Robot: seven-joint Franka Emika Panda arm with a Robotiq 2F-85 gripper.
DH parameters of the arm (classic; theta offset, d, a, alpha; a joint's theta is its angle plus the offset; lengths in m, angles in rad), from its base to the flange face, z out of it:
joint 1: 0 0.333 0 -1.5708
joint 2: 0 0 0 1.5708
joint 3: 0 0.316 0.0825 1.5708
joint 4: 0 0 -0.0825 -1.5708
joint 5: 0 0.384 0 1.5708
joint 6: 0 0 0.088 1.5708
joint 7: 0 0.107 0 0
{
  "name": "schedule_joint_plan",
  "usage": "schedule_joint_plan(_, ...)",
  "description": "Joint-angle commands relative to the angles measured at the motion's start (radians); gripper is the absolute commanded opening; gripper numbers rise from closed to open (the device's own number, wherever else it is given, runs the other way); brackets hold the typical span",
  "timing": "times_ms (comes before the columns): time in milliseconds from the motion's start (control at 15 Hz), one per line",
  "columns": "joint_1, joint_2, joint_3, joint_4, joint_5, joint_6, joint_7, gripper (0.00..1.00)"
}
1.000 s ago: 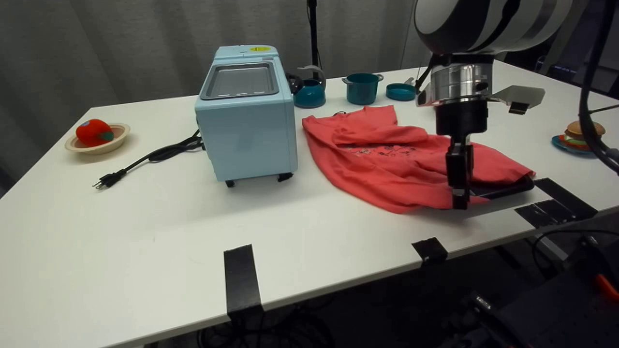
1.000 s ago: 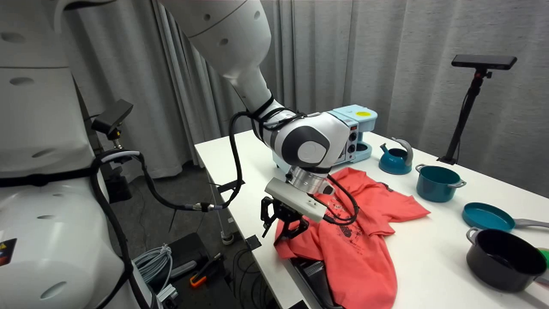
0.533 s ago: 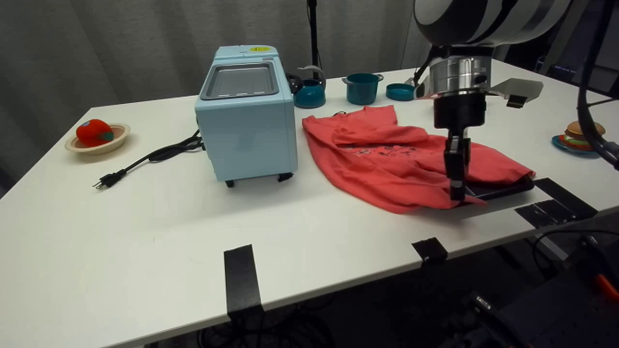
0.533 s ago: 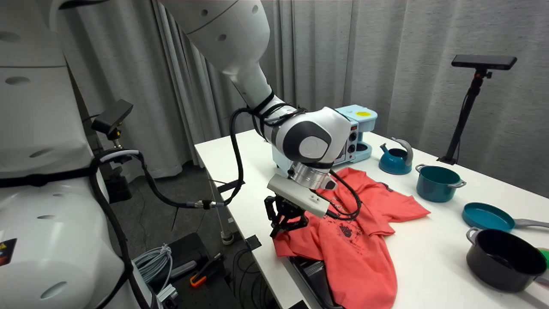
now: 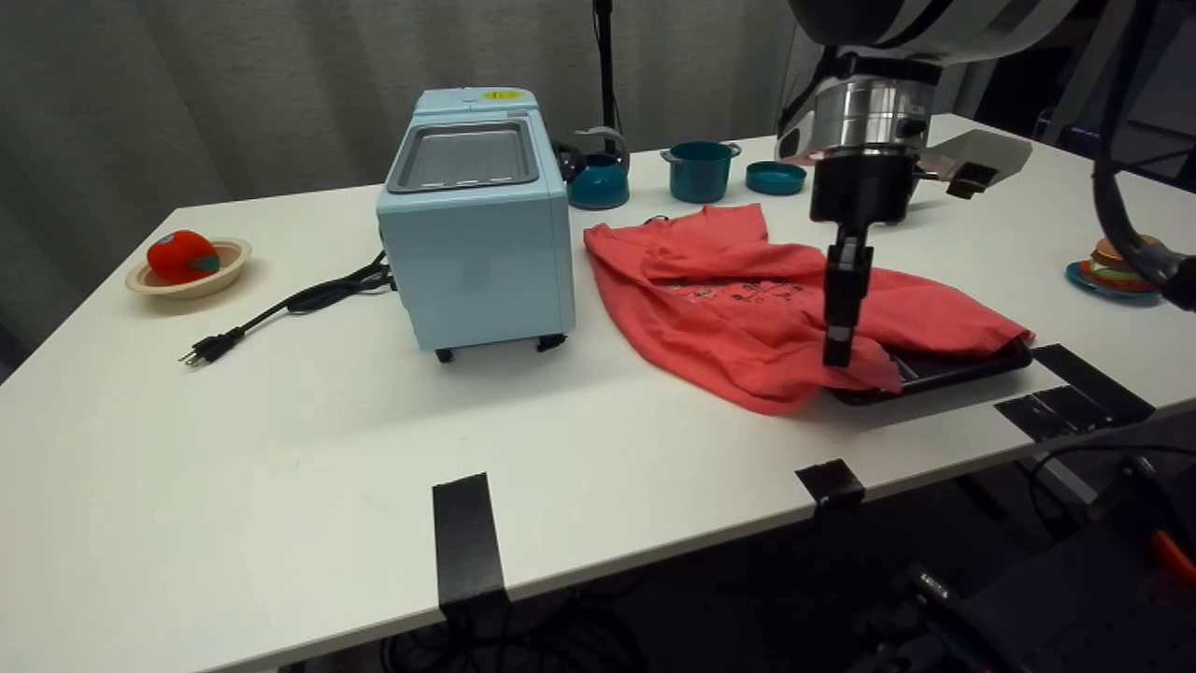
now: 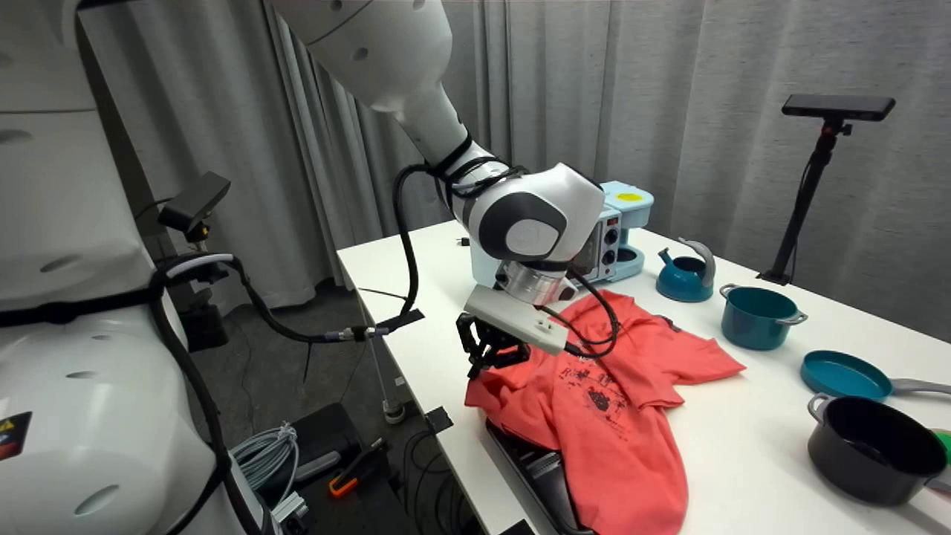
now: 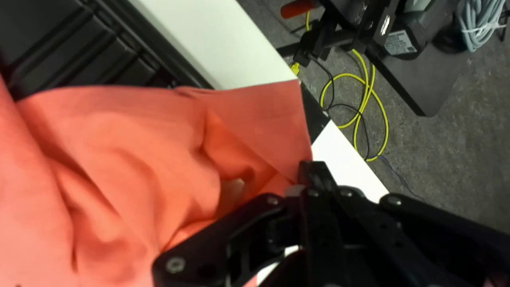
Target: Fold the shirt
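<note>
The shirt (image 5: 707,352), red-coral with a dark print, lies wrinkled across the table beside the light-blue appliance. Its sleeve side spreads to the right in an exterior view (image 6: 698,360). My gripper (image 5: 837,353) points down over the shirt's near edge, jaws together on a piece of cloth there, and that edge is raised a little. In the wrist view, a flap of the shirt (image 7: 263,123) runs up to the fingertips of the gripper (image 7: 308,175). How much cloth sits between the fingers is hidden.
A black tray (image 5: 962,371) lies partly under the shirt near the table's front edge. The light-blue appliance (image 5: 476,252) stands beside the shirt. A kettle (image 6: 683,276), a teal pot (image 6: 759,319), a pan (image 6: 843,374) and a dark pot (image 6: 873,449) stand farther along.
The gripper has closed on the shirt's near edge, then risen and shifted toward the appliance. That edge of cloth has come along, uncovering more of the black tray.
</note>
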Motion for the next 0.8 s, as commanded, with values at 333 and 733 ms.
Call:
schedule_joint_plan(333, 0.093, -0.139, 0.019, 0.017, 0.102, 0.260, -0.147, 0.00)
schedule_joint_plan(733, 0.115, -0.141, 0.004, 0.075, 0.138, 0.529, -0.252, 0.00)
